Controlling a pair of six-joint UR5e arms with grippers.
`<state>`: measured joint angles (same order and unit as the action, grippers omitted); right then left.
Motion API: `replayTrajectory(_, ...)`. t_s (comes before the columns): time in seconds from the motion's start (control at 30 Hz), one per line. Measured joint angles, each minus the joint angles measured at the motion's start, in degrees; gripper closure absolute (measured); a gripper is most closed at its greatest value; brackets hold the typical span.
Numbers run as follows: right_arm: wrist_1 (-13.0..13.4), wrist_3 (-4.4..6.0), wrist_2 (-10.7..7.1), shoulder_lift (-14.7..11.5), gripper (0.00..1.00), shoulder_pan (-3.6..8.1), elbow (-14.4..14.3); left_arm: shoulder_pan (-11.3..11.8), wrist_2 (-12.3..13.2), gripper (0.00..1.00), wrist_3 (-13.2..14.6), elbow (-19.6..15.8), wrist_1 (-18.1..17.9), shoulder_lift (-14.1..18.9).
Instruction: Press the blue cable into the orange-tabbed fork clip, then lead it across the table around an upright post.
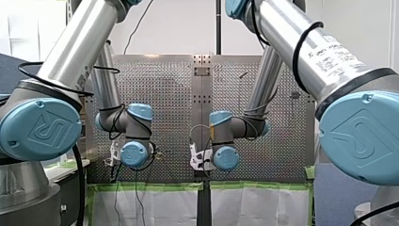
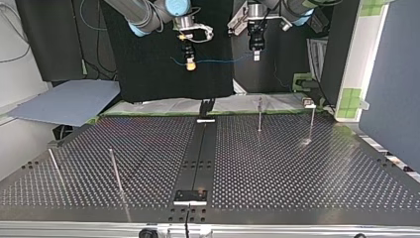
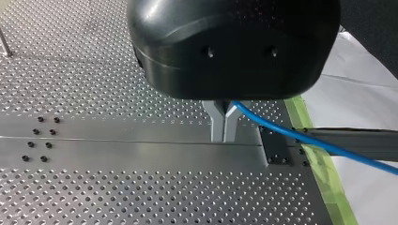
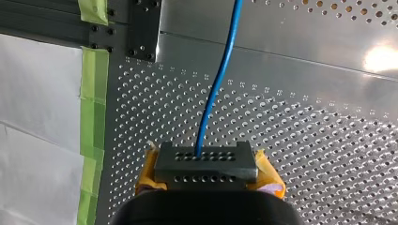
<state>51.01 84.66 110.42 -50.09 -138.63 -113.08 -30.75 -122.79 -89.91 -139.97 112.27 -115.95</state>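
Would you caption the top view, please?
My left gripper and my right gripper hold a blue cable stretched between them.

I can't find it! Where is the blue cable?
In the top view, the blue cable hangs stretched between my right gripper and my left gripper, above the table's far edge.

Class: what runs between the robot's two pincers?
In the top view, only the blue cable spans the gap, hanging in mid-air from my right pincer to my left pincer.

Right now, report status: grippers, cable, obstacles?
My left gripper shut on blue cable; my right gripper too. Cable spans between them above the table, unclipped. Below, posts clear of it.
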Motion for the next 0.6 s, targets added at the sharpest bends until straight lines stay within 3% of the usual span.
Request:
replayTrajectory(0.13, -0.3, 0.47, 1.06, -1.1, 1.0, 0.7, 0.7, 0.3, 0.2, 1.0, -0.5, 0.7, 0.9, 0.6)
replayTrajectory(0.27, -2.0, 2.2, 2.2, -3.1, 1.0, 1.5, 1.7, 0.5, -0.3, 1.0, -2.1, 2.2, 2.5, 2.1)
replayTrajectory(0.37, -3.1, 3.13, 1.3, -4.8, 1.0, 1.97, 1.9, 0.8, -0.3, 1.0, -3.6, 2.8, 4.1, 3.7)
replayTrajectory(0.6, -4.8, 3.85, -1.99, -8.4, 1.0, 2.86, 2.0, 1.4, -0.3, 1.0, -7.5, 2.9, 5.5, 7.7)
